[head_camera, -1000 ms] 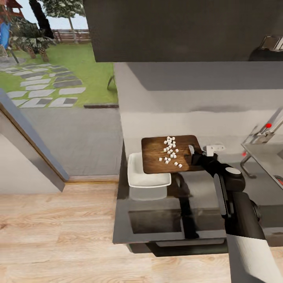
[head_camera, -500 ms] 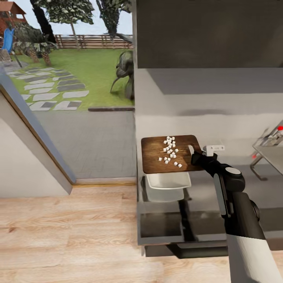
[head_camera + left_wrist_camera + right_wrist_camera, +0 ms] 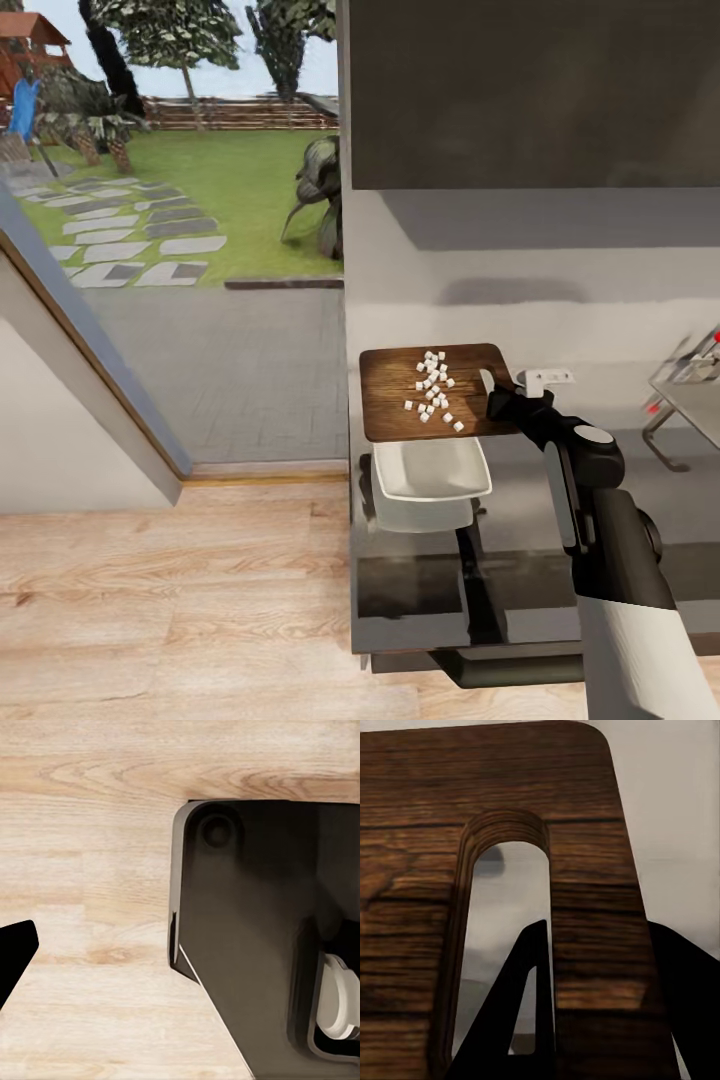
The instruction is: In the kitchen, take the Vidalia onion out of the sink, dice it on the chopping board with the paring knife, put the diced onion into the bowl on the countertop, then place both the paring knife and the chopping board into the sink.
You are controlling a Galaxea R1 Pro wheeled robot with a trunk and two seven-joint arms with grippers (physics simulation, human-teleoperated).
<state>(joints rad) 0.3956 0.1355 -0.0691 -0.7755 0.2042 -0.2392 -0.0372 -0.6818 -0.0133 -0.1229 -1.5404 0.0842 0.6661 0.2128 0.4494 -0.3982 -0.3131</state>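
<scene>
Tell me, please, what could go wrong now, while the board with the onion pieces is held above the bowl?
1. The right gripper holds the chopping board only at its handle end, so it may slip or sag.
2. The diced onion lies loose on it. The bowl sits under the board's near edge only, so pieces tipped elsewhere would probably land on the countertop.
3. The bowl stands close to the counter's end; a bump might push it off.
</scene>
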